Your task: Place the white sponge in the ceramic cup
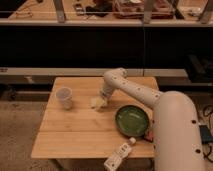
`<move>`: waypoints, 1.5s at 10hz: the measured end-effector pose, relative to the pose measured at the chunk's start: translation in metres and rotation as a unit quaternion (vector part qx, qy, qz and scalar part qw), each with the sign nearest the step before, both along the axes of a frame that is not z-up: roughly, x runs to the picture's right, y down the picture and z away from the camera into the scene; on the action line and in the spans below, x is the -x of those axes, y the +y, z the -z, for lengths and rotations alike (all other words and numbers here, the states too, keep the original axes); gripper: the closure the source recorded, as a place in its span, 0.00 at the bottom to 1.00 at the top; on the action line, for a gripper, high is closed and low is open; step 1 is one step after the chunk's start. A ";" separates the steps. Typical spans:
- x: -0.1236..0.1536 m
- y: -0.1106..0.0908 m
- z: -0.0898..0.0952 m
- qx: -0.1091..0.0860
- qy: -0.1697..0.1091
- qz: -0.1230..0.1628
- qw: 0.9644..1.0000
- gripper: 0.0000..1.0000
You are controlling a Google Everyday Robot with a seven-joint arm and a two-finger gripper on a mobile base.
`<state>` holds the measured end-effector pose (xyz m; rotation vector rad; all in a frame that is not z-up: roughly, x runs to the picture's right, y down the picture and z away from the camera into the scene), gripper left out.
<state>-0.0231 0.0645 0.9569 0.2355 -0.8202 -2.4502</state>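
The ceramic cup (pixel 64 97) stands upright on the left part of the wooden table (pixel 75 135). The white sponge (pixel 98 102) is a small off-white pad at the table's middle, right of the cup and apart from it. My gripper (pixel 101 99) is at the end of the white arm, down at the sponge and touching it from the right. The sponge rests on the table.
A wide green bowl (pixel 132 121) sits right of the middle. A long white bottle (pixel 119 155) lies at the front edge. A small red thing (pixel 148 135) lies by the bowl. Dark shelving runs behind the table.
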 end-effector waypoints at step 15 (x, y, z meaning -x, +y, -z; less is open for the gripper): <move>0.145 -0.134 0.165 0.010 -0.086 -0.028 0.996 1.00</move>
